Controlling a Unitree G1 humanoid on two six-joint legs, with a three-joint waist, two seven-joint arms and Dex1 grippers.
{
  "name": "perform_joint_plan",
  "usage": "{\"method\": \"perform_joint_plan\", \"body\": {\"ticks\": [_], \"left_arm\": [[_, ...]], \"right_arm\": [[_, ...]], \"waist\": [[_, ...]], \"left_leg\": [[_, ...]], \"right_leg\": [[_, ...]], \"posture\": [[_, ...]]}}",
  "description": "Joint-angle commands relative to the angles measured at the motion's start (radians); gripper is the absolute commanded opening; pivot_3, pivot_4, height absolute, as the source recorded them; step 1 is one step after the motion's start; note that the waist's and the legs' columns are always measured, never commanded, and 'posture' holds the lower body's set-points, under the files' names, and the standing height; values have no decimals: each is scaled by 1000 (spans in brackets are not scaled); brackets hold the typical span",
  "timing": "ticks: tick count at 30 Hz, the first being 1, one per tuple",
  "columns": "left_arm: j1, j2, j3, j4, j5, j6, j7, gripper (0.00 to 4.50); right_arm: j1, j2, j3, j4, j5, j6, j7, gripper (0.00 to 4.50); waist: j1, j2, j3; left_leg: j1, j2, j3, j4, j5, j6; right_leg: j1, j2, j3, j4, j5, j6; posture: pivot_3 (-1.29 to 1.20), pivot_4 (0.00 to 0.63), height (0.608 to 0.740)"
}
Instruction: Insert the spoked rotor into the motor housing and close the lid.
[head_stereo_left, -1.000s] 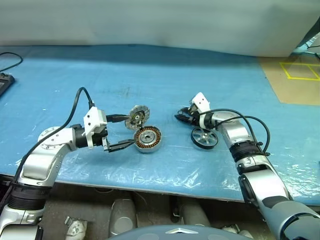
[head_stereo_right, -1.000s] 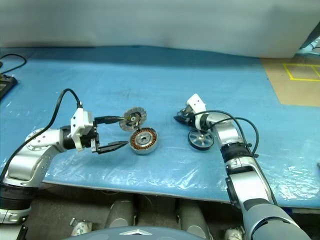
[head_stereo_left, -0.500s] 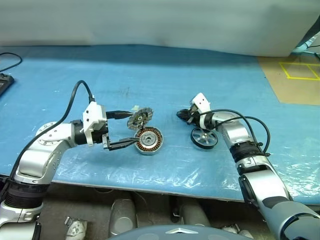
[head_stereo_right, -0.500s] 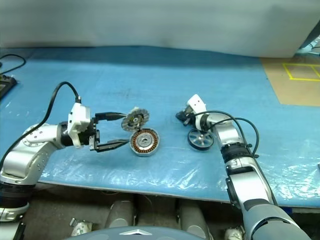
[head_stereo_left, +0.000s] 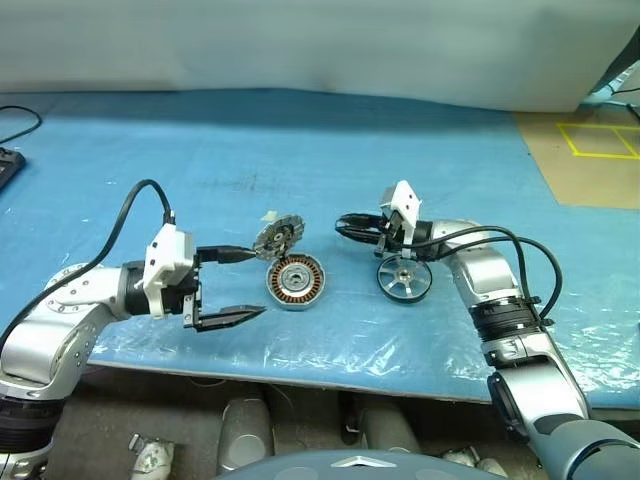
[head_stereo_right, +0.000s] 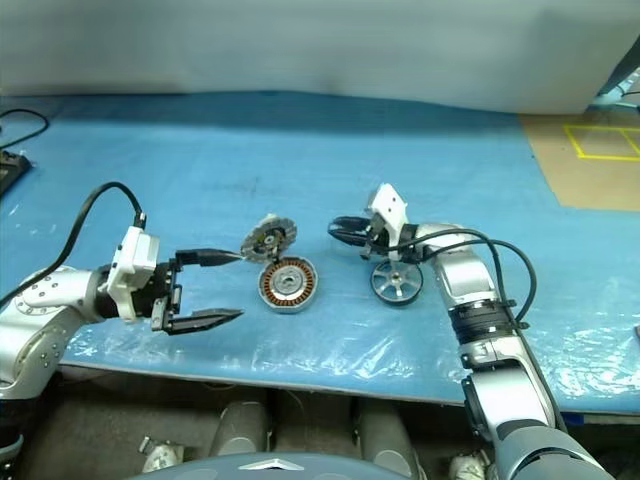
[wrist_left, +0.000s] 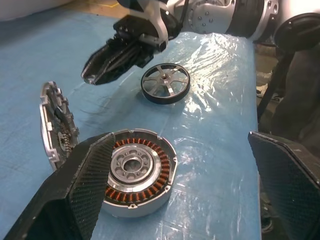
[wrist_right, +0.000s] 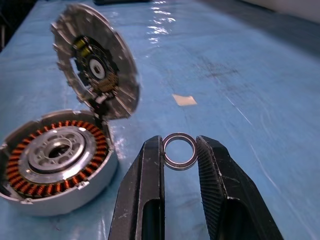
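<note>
The motor housing (head_stereo_left: 296, 280), with copper windings around a silver hub, lies flat on the blue sheet. The ribbed silver lid (head_stereo_left: 277, 237) stands tilted on edge against its far side. To the right of the housing lies the black-rimmed spoked rotor (head_stereo_left: 404, 279). My left gripper (head_stereo_left: 258, 282) is open and empty, a short way left of the housing. My right gripper (wrist_right: 181, 140) hovers above the sheet between rotor and lid, shut on a small thin metal ring (wrist_right: 180, 151).
A small pale scrap (wrist_right: 184, 100) lies on the sheet beyond the lid. A black device (head_stereo_left: 8, 165) sits at the far left edge. Tan flooring with yellow tape (head_stereo_left: 600, 150) lies past the table's right end. The table's front edge runs just below both arms.
My left gripper drew back to the left, away from the lid and housing. My right gripper closed on the ring, rose off the sheet and swung left.
</note>
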Motion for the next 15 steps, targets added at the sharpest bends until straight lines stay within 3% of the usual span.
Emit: {"method": "perform_joint_plan", "body": {"ticks": [1, 15], "left_arm": [[31, 21, 30, -31, 20, -43, -17, 4500], [160, 11, 46, -29, 77, -116, 12, 4500]], "right_arm": [[6, -14, 32, -97, 35, 25, 48, 549], [-18, -6, 167, -75, -3, -15, 137, 549]], "waist": [[0, 0, 0], [-2, 0, 0]], "left_leg": [[0, 0, 0, 0, 0, 0], [1, 0, 0, -1, 0, 0]], "right_leg": [[0, 0, 0, 0, 0, 0], [0, 0, 0, 0, -1, 1]], "posture": [[0, 150, 740], [0, 150, 740]]}}
